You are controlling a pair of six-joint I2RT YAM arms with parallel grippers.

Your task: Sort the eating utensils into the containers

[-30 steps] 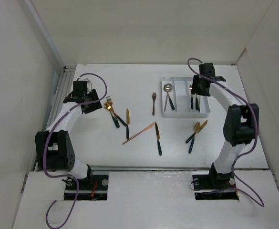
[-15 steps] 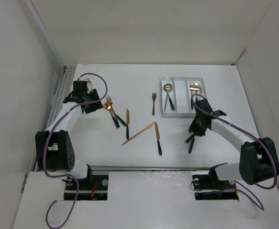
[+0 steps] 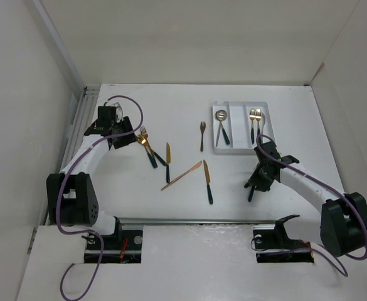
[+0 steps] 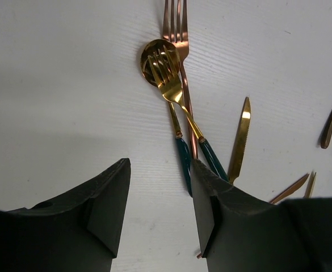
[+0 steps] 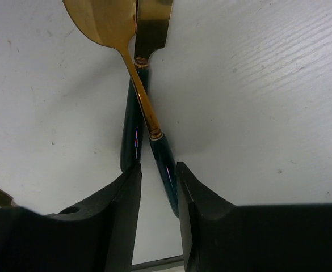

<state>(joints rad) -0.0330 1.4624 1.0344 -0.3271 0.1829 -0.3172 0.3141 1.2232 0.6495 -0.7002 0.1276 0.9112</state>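
The right end effector sits low over a crossed gold spoon and knife on the table. Its 2 fingers are slightly parted around the spoon's green handle, not clamped. The left end effector hangs released near a gold fork. The white tray holds 2 forks in its right compartment.

This is a robotics lab test cell. Plain white panels box in a white surface: 1 stands left of the left pincer, 1 beyond both, and 1 right of the right pincer. Behind them, 2 black-and-white arms are bolted at the near edge, with loose purple cables looping over them. A metal rail lines the surface's edge left of the left pincer.
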